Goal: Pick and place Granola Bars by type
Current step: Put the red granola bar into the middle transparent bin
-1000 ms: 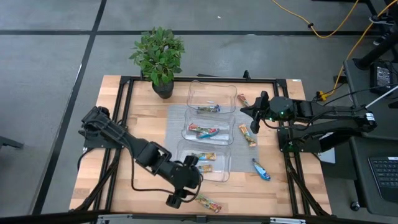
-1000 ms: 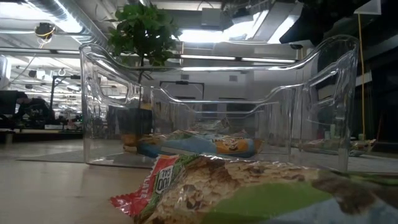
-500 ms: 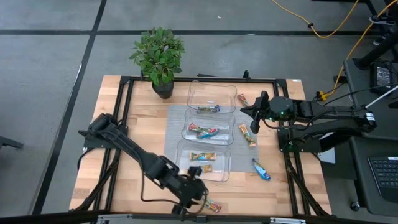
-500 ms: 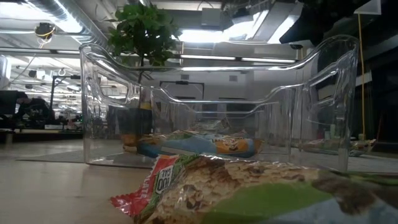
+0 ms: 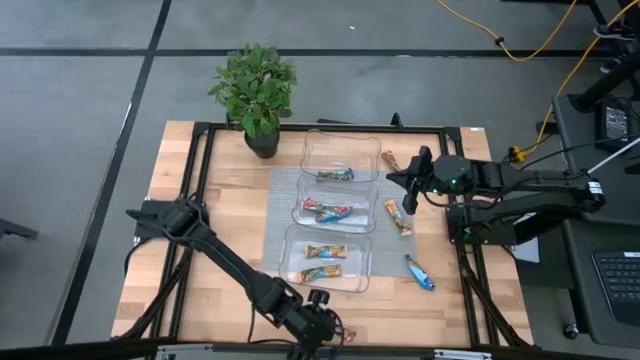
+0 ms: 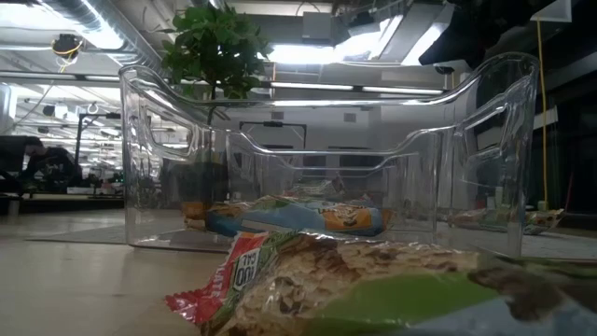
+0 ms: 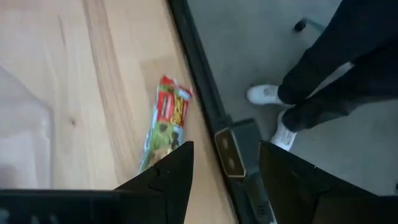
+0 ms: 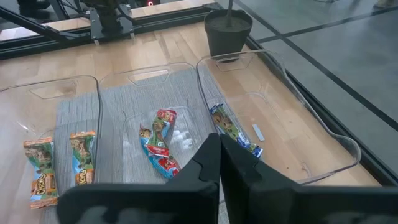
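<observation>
A red-and-green granola bar [image 7: 166,121] lies flat on the wood by the table's near edge and fills the foreground of the low view [image 6: 373,289]. My left gripper [image 7: 225,177] hangs open above it. One finger [image 7: 168,180] stands over the bar's end, the other [image 7: 298,186] past the table's black edge rail. My left gripper [image 5: 326,330] covers the bar in the high view. My right gripper [image 5: 408,196] waits shut in the air at the far right. Three clear trays hold sorted bars: blue [image 5: 335,173], red-multicoloured [image 5: 328,210] and orange-gold [image 5: 325,251].
Loose bars lie right of the trays: two [image 5: 390,160], [image 5: 398,217] and a blue one [image 5: 420,272]. A potted plant [image 5: 255,95] stands at the far edge. A person's legs and shoes [image 7: 280,96] stand just beyond the near edge rail [image 7: 230,146].
My left gripper has swung toward the table's near edge and come down over the red-and-green bar, its fingers staying open. The bar has not moved.
</observation>
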{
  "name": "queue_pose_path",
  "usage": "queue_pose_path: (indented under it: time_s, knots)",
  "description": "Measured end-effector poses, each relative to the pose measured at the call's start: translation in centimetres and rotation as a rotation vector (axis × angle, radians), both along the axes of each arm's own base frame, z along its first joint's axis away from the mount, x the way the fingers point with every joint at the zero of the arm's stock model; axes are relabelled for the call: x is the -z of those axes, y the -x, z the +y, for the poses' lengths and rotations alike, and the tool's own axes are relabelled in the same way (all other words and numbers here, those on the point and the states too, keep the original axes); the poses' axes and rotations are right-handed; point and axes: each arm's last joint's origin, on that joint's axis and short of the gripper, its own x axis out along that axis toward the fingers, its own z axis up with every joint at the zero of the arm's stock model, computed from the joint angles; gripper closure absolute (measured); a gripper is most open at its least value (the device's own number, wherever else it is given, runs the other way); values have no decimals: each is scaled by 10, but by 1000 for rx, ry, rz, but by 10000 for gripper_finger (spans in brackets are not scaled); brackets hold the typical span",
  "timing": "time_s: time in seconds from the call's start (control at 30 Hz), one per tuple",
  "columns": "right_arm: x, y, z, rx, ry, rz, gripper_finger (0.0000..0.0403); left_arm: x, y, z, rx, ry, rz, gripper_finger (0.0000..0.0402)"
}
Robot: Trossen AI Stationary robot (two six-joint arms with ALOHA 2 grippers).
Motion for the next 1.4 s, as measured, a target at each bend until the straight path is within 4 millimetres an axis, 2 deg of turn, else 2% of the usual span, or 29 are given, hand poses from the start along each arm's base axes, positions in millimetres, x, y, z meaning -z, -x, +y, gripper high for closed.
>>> queue_pose_path:
  time_s: [0.13, 0.57, 1.0, 1.4]
  knots:
    - [0, 0, 0, 0, 0, 0, 395, 19, -3, -1, -33, -30, 42, 231]
    - [0, 0, 0, 2, -3, 1, 395, 56, -3, 5, -70, -194, 155, 231]
    - [0, 0, 0, 2, -3, 1, 395, 62, -6, 13, -103, -275, 150, 231]
    - [0, 0, 0, 2, -3, -1, 395, 77, -8, 8, -59, -222, 195, 231]
